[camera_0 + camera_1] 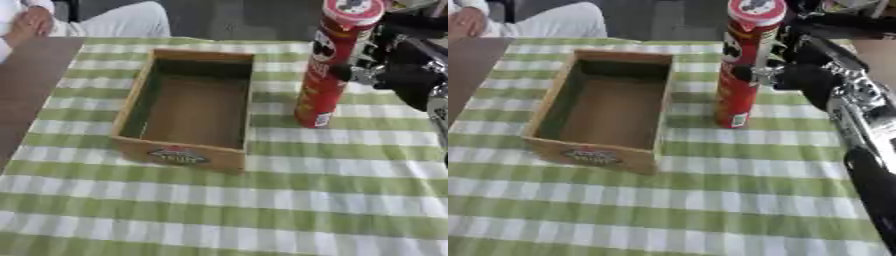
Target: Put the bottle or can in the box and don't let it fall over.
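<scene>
A tall red can (328, 70) with a white-rimmed lid stands to the right of an open wooden box (188, 107); its base is at the cloth and it leans slightly. My right hand (802, 80) comes in from the right edge, and its fingers and thumb (756, 73) are open at the can's upper half. The box is empty, with a coloured label (591, 156) on its near wall. A gap of cloth separates the can from the box's right wall. My left hand shows in neither view.
A green and white checked cloth (219, 210) covers the table, and bare brown tabletop (26, 95) shows at the left beyond the cloth's edge. My right forearm (868, 150) runs down the right side of the right eye view.
</scene>
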`<state>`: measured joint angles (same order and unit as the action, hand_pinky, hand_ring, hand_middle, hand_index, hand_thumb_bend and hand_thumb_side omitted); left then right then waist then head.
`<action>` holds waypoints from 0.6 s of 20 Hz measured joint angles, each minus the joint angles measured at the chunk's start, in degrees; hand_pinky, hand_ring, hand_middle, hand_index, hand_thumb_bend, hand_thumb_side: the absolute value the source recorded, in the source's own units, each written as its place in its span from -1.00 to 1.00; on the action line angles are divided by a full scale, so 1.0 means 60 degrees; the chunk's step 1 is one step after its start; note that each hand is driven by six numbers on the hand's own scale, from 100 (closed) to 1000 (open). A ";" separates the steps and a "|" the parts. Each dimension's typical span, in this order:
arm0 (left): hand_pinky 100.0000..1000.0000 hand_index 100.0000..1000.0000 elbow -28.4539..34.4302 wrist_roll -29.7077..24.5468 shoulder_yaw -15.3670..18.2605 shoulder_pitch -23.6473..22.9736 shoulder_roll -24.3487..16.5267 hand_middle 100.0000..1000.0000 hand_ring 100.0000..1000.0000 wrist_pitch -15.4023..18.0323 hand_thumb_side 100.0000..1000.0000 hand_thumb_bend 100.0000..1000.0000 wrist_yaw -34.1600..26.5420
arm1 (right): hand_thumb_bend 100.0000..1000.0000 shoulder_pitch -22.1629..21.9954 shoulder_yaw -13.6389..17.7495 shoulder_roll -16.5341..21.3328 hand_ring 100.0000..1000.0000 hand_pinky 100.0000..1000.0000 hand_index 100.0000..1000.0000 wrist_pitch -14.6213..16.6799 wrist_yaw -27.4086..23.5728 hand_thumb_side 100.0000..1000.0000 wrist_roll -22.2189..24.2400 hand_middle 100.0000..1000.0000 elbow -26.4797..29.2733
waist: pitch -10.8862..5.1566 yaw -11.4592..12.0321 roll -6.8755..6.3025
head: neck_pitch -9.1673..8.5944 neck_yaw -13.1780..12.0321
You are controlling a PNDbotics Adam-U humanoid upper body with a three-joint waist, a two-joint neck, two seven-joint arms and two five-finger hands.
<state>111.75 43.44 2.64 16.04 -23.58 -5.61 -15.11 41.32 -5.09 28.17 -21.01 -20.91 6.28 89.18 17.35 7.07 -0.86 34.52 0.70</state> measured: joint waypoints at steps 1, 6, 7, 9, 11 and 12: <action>0.27 0.37 -0.0002 -0.0003 0.0000 0.0000 0.0001 0.22 0.34 0.0003 0.12 -0.56 -0.0002 | 0.20 0.0041 -0.0016 -0.0047 1.00 0.98 0.99 -0.0001 0.0004 -1.00 0.0001 1.00 -0.0068 | 0.0003 0.0001 0.0000 | -0.0004 0.0005; 0.27 0.37 -0.0022 -0.0006 -0.0001 0.0001 0.0004 0.21 0.34 0.0003 0.12 -0.56 -0.0007 | 0.19 0.0256 -0.0076 -0.0247 1.00 0.98 0.98 -0.0014 0.0054 -1.00 0.0027 1.00 -0.0348 | 0.0059 0.0019 -0.0001 | -0.0066 0.0069; 0.27 0.37 -0.0022 -0.0006 -0.0001 0.0001 0.0005 0.21 0.34 0.0003 0.12 -0.56 -0.0008 | 0.19 0.0287 -0.0100 -0.0289 1.00 0.98 0.98 -0.0023 0.0084 -1.00 0.0037 1.00 -0.0390 | 0.0060 0.0024 -0.0001 | -0.0070 0.0074; 0.27 0.37 -0.0023 -0.0007 -0.0001 0.0001 0.0006 0.21 0.34 0.0003 0.12 -0.56 -0.0009 | 0.18 0.0348 -0.0106 -0.0351 1.00 0.98 0.96 -0.0037 0.0134 -1.00 0.0054 1.00 -0.0477 | 0.0063 0.0046 -0.0001 | -0.0076 0.0078; 0.27 0.37 -0.0023 -0.0007 -0.0001 0.0001 0.0008 0.21 0.34 0.0004 0.12 -0.56 -0.0011 | 0.17 0.0394 -0.0129 -0.0404 1.00 0.98 0.95 -0.0039 0.0212 -1.00 0.0052 1.00 -0.0554 | 0.0065 0.0058 0.0000 | -0.0080 0.0079; 0.27 0.37 -0.0023 -0.0008 -0.0001 0.0001 0.0008 0.21 0.34 0.0004 0.12 -0.56 -0.0011 | 0.16 0.0420 -0.0148 -0.0437 1.00 0.98 0.93 -0.0040 0.0254 -1.00 0.0051 1.00 -0.0600 | 0.0065 0.0059 0.0000 | -0.0080 0.0079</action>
<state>111.61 43.40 2.63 16.05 -23.54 -5.59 -15.18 43.84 -5.98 25.54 -21.25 -19.39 6.58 85.58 17.74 7.42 -0.86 34.04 1.18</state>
